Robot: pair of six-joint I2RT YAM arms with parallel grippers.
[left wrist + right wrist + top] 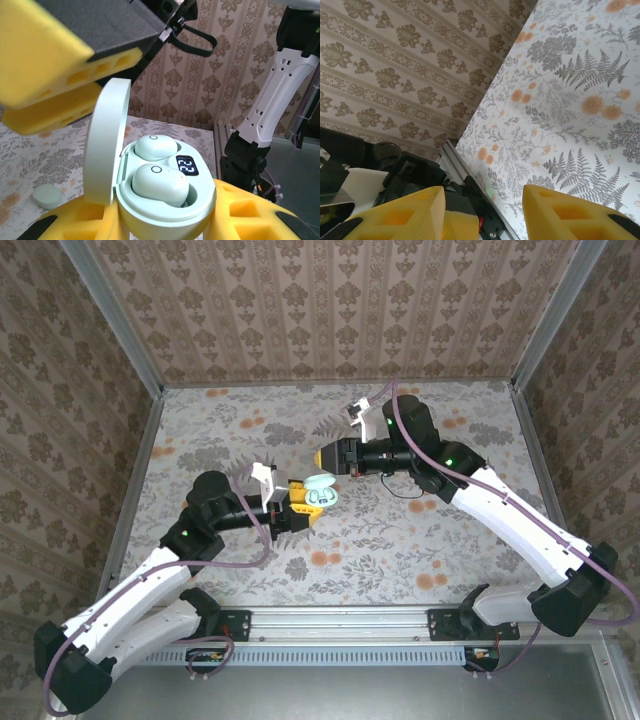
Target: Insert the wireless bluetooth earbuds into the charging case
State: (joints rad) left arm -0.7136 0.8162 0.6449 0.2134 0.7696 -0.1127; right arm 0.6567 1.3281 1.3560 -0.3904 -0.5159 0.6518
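Left gripper [299,507] pinches the mint-green plastic charging case [167,212] (mint oval earbuds [159,182] seated); right gripper [326,456], jaws spread, hangs above its lid [105,142].

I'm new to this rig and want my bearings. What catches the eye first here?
The mint charging case stands open in the left gripper over the middle of the table, both earbuds seated, its display lit. The right gripper hangs open just beyond it.

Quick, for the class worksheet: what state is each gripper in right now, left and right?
Left gripper: closed, holding the open mint-green plastic charging case.
Right gripper: open, holding nothing.
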